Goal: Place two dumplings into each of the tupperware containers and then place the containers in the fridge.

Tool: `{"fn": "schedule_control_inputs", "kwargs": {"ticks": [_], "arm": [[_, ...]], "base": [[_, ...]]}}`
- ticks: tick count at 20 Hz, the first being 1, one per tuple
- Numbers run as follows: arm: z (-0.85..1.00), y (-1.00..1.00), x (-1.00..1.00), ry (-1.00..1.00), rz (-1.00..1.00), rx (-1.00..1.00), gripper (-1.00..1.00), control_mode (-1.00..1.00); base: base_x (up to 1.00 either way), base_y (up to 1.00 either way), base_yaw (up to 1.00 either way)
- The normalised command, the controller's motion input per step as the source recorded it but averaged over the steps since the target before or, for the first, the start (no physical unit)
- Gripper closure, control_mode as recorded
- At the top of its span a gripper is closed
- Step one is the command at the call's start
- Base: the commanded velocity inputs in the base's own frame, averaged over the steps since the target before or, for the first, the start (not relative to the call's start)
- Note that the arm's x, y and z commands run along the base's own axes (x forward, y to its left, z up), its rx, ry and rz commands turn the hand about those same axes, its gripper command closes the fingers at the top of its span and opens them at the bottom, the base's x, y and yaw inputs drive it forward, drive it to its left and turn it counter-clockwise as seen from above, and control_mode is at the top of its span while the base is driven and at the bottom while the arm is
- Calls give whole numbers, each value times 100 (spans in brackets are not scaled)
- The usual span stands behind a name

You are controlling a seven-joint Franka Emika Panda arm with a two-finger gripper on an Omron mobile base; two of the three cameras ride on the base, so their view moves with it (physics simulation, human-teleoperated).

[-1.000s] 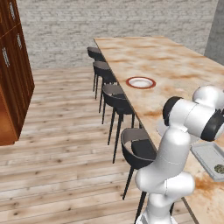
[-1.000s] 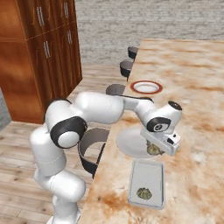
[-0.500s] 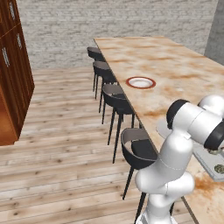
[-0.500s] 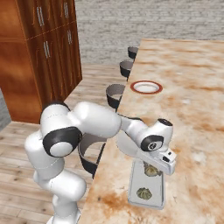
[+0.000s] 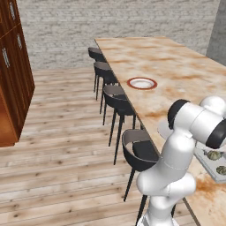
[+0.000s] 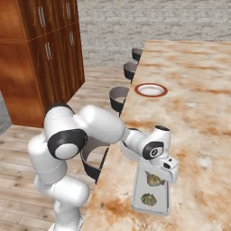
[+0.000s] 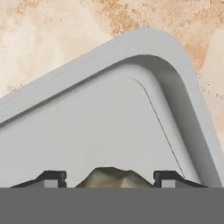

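The gripper [image 7: 109, 178] is hovering with fingers [image 7: 51, 177] spread, a dumpling [image 7: 114, 177] sitting between them over the tupperware container [image 7: 144, 52].

The claw [image 7: 109, 178] hangs low over the near tupperware container [image 6: 136, 196], which lies on the counter [image 6: 198, 90] close to its stool-side edge. One dumpling [image 7: 114, 177] sits in the container directly between the two fingertips [image 7: 52, 178], on the container floor. A second dumpling [image 6: 148, 199] lies in the same container, on the side of the claw nearer the robot's base. Just behind the claw, partly under the arm, a round white plate [image 5: 164, 128] rests on the counter. Well beyond the claw, further along the counter, stands the round dish [image 6: 151, 90]. A row of stools [image 5: 115, 100] lines the counter's edge off to the claw's left, with the wooden cabinets [image 6: 43, 54] further left across the floor.
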Motion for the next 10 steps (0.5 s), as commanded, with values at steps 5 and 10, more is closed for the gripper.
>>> {"fn": "schedule_control_inputs", "kwargs": {"ticks": [5,10], "arm": [[20,0,-60,-7,0,2,-100,-100],[42,22,-34,-18,0,5,-100,-100]], "base": [[0,0,0],[0,0,0]]}}
